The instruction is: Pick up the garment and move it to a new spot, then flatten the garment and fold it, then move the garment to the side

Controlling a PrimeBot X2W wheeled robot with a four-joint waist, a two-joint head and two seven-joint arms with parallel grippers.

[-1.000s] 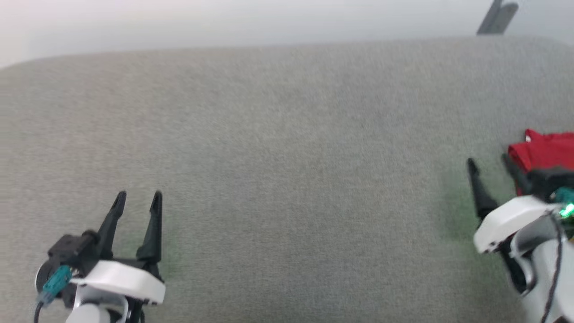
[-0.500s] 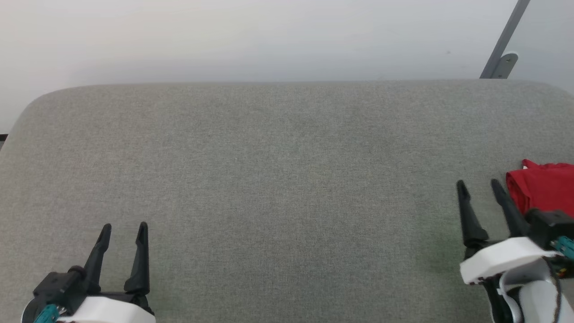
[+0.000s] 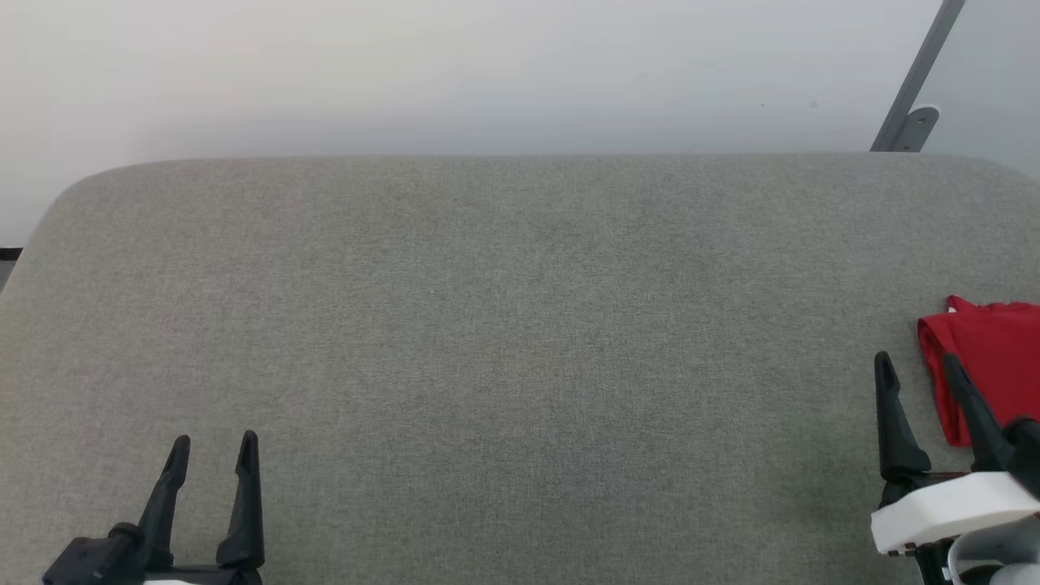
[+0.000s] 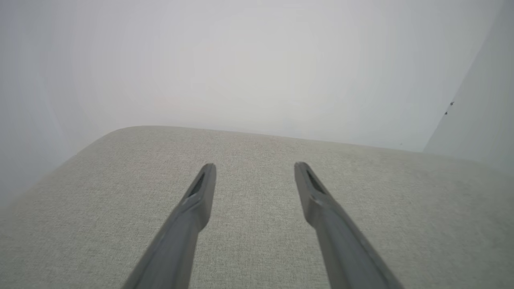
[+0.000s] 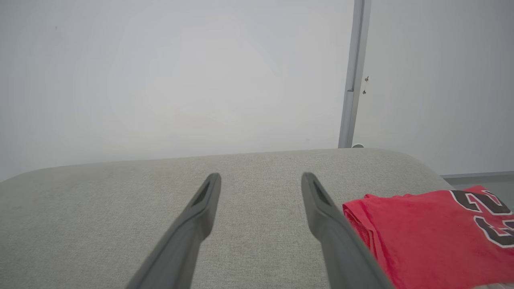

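Lying folded at 3 o'clock on the grey fabric-covered table (image 3: 487,309), the small red jersey shirt (image 3: 987,366) looks parked aside. The view has tipped up over the last second, and the shirt itself seems unmoved. Both arms have eased back toward 6 o'clock. The right gripper (image 3: 918,364) is spread wide and empty at the shirt's edge. The left gripper (image 3: 214,441), at 7 o'clock, is likewise wide and empty. Judgement: task essentially done.

head cam: above near edge, facing forward-down over grey pad (image 3: 520,325) to far wall (image 3: 487,73) | left wrist: low, close, pad's left, facing far wall | right wrist: same, right side; shares garment (image 5: 421,237) with head | all 3 share pad
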